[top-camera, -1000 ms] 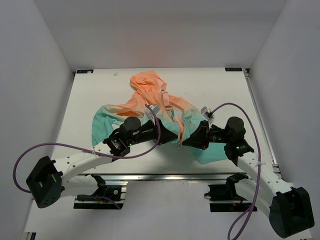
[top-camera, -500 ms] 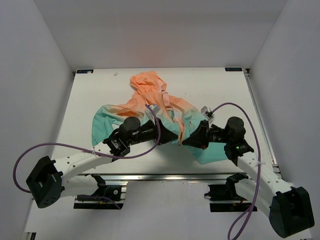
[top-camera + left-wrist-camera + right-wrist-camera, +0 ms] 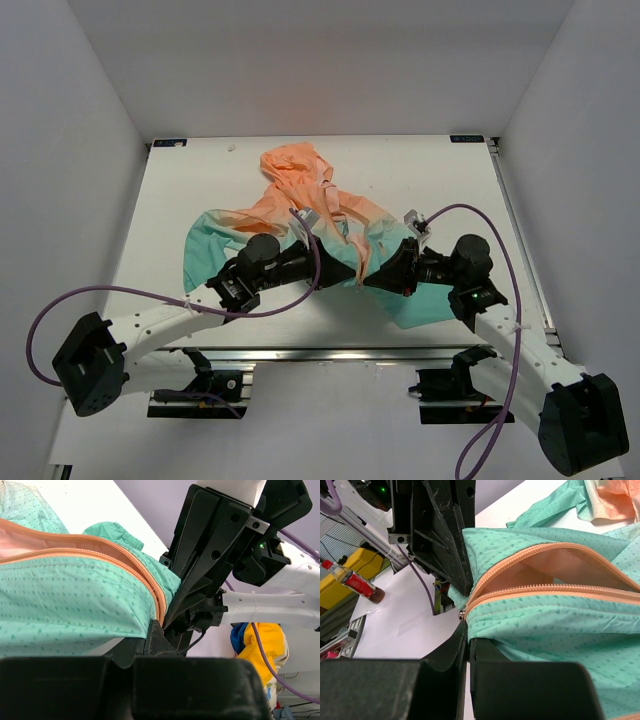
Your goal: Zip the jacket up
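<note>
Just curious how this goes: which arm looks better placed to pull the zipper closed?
Probably the right: the metal zipper end sits at the right gripper, while the left gripper pinches the jacket opposite, as anchor.

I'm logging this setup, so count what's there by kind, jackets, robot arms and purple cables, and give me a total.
Jackets: 1, the peach-to-teal jacket.
Robot arms: 2, the left arm and the right arm.
Purple cables: 2, the left cable and the right cable.
Total: 5.
</note>
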Motion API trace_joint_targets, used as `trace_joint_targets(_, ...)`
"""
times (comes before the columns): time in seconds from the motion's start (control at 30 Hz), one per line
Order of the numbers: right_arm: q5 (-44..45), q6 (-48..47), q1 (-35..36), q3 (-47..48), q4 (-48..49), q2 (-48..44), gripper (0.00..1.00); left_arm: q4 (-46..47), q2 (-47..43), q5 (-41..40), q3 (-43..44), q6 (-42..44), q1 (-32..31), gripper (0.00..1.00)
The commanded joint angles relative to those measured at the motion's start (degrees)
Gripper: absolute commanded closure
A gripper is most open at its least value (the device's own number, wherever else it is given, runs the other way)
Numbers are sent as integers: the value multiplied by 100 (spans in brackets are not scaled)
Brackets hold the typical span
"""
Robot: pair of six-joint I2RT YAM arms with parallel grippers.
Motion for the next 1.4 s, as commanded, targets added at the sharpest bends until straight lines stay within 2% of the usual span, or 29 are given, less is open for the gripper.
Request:
trace_joint_targets(0.0,172,80,-19,-72,509,-80,100,147,-67,227,-82,-21,-10,100)
trace_joint_targets(0.23,198,186,-45,24,580,16,100,191,-41,385,-161,-3,-1,100)
trace_joint_targets(0.47,215,704,-62,51,975,87,100,147,12,429,-214,-12,-1,100)
trace_joint_targets(0.67,233,617,-63,-2,545,-62,100,86,-50,210,-222,-100,-1,100)
trace_joint_targets(1.1,-56,-244,-62,-46,-844,-484,100,-28,-384,-274,-179,-135,-10,100)
trace_joint_targets(1.37,-329,-315,-63,-19,-669,-308,100,77,-349,-186,-170,-135,-1,100)
